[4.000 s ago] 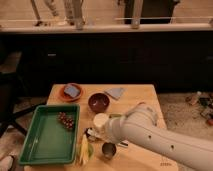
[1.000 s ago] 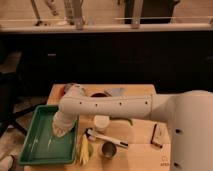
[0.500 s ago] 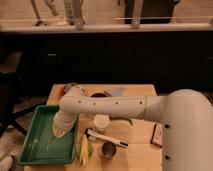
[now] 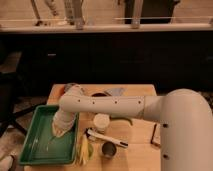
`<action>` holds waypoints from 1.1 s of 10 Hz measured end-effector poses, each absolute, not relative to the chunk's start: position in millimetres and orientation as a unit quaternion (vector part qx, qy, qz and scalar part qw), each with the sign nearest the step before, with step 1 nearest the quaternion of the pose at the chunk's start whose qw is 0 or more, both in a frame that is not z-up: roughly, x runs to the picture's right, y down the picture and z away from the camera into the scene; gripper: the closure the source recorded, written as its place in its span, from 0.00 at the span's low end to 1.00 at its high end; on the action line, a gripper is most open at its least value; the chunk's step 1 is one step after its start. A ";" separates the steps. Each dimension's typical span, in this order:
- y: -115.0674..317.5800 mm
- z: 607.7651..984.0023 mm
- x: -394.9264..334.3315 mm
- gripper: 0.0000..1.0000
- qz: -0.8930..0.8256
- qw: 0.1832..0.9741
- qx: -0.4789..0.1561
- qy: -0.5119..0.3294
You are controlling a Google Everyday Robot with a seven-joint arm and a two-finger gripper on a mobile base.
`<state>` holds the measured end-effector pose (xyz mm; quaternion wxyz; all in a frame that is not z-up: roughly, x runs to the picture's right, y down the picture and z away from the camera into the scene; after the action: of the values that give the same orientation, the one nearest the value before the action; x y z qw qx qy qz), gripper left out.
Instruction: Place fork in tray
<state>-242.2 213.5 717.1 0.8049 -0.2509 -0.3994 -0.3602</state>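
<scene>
Counter (image 4: 142, 150): pale wooden top, rectangular, carrying every item listed; bare wood lies to the right of the end effector, toward the counter's far right edge, while its left edge is hidden under the tray.

Robot arm (image 4: 115, 106): smooth white rounded casing, reaching across the counter from the right and bending down over the tray.

Tray (image 4: 35, 150): large rectangular green plastic, raised rim, glossy floor. It lies directly beneath the end effector and extends toward the viewer and to the left, with open floor on both sides of the tool.

End effector (image 4: 58, 132): white wrist section pointing down into the tray's right half, tip well above the tray floor. Finger spacing and any grasp cannot be told.

Fork (image 4: 49, 146): only a faint thin pale streak, just below and left of the end effector; identity uncertain.

White cup (image 4: 101, 121): round, pale, to the right of the end effector, outside the tray rim.

White-handled utensil (image 4: 106, 138): thick handle with a dark tip, lying slantwise to the right and nearer the viewer.

Small metal cup (image 4: 109, 149): dull grey cylinder, just in front of that utensil's lower end.

Yellow-green object (image 4: 84, 149): elongated, lying against the tray's right rim.
</scene>
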 end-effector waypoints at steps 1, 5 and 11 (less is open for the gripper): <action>213.5 717.1 -242.2 0.84 -0.360 0.805 -0.251 -0.399; 213.7 717.0 -242.6 0.44 -0.361 0.805 -0.251 -0.400; 213.9 716.7 -243.3 0.20 -0.361 0.804 -0.251 -0.400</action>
<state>-243.3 213.9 716.7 0.8043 -0.2509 -0.3998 -0.3610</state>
